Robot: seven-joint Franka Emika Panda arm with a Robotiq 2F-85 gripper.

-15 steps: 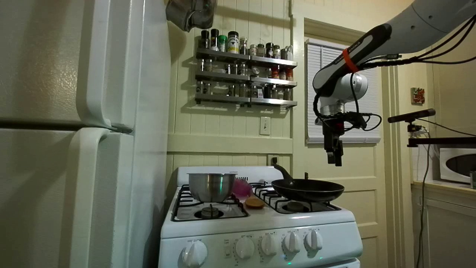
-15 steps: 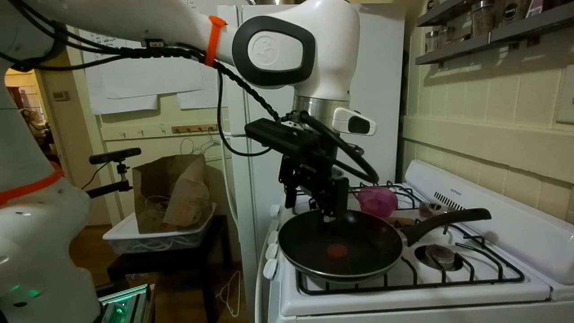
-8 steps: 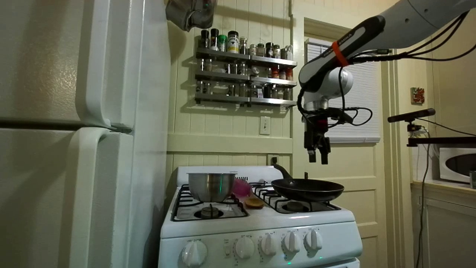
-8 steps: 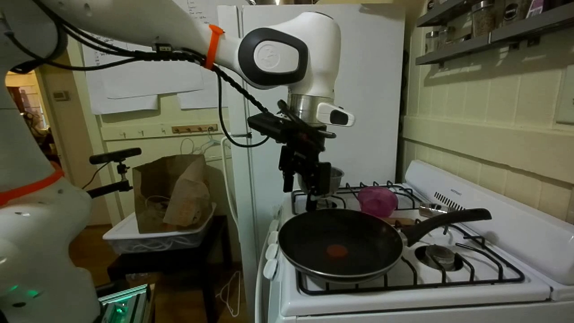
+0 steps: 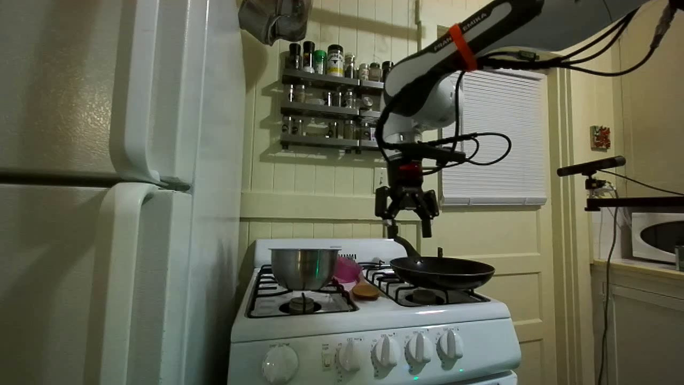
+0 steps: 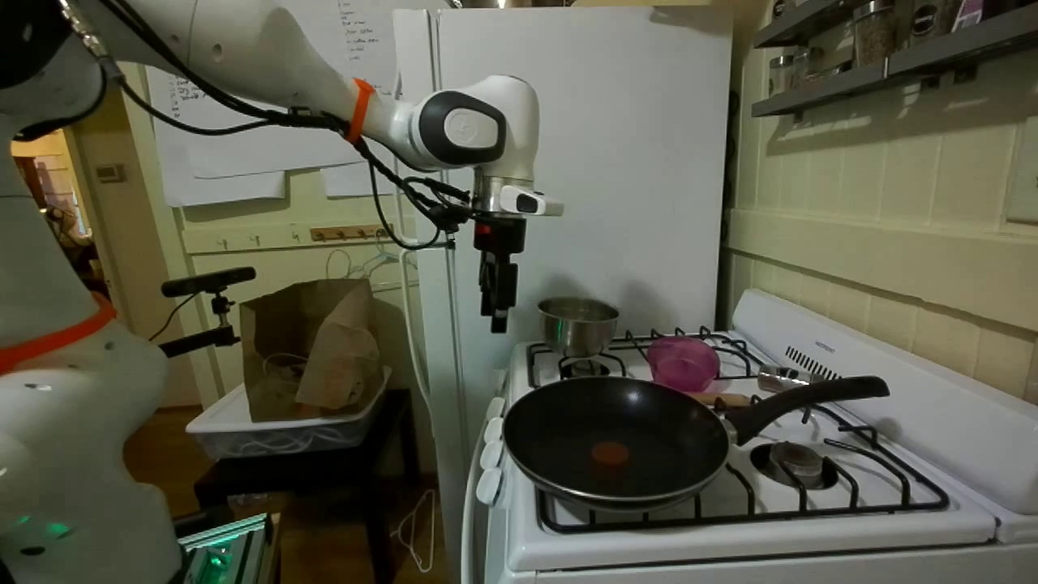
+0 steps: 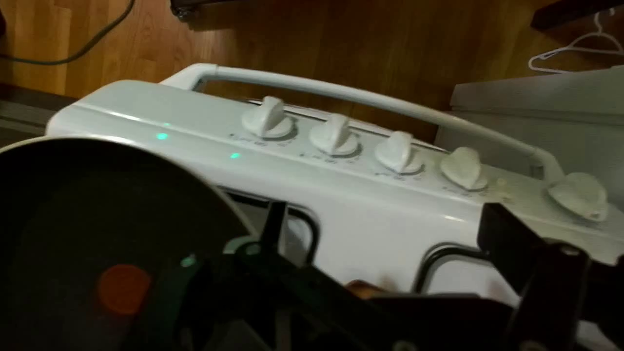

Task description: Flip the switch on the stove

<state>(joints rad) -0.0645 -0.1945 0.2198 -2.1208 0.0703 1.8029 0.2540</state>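
The white stove (image 5: pixel 374 323) shows in both exterior views (image 6: pixel 754 543) and fills the middle of the wrist view (image 7: pixel 370 229). A small rocker switch (image 5: pixel 327 360) sits on its front panel between the leftmost knob (image 5: pixel 280 364) and another knob (image 5: pixel 349 356). In the wrist view the switch (image 7: pixel 502 183) is a small, blurred pale spot between two knobs, beyond the right finger. My gripper (image 5: pixel 408 229) points down, open and empty. It hangs above the stove's front part in an exterior view (image 6: pixel 499 320), and its fingers are spread wide in the wrist view (image 7: pixel 385 219).
A black pan (image 5: pixel 442 272) stands on the right burners, its handle toward the wall. A steel pot (image 5: pixel 304 269), a pink bowl (image 6: pixel 683 363) and a wooden spoon (image 5: pixel 365 291) are on the stovetop. The refrigerator (image 6: pixel 616 162) stands beside the stove. An oven handle (image 7: pixel 341 90) juts out below the knobs.
My gripper has moved toward the refrigerator side and toward the stove's front, away from over the pan. The wrist has turned, so both fingers now show apart side by side.
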